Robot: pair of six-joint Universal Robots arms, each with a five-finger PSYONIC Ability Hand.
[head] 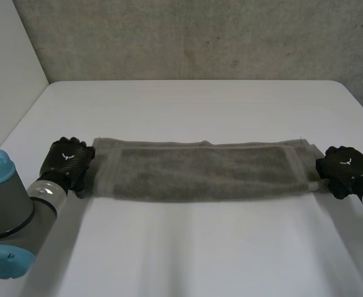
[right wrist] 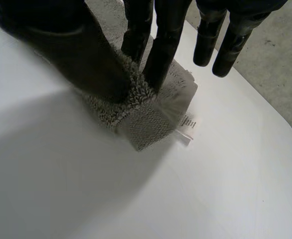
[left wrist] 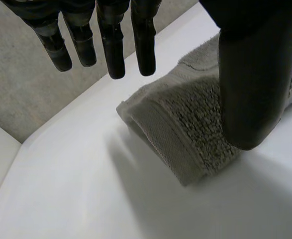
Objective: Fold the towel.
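A grey towel [head: 200,170] lies folded into a long strip across the middle of the white table [head: 193,253]. My left hand [head: 67,161] sits at the strip's left end. In the left wrist view its fingers [left wrist: 113,50] hang straight and apart above the table, clear of the towel [left wrist: 185,129], and the thumb [left wrist: 250,74] stands over the towel's folded end. My right hand [head: 345,166] is at the strip's right end. There the thumb [right wrist: 76,45] and two fingers [right wrist: 155,55] pinch the towel's end [right wrist: 150,119], near a small white label [right wrist: 187,124].
A grey concrete wall [head: 200,37] rises behind the table's far edge. A white panel [head: 8,68] stands at the left. Bare tabletop lies in front of and behind the towel.
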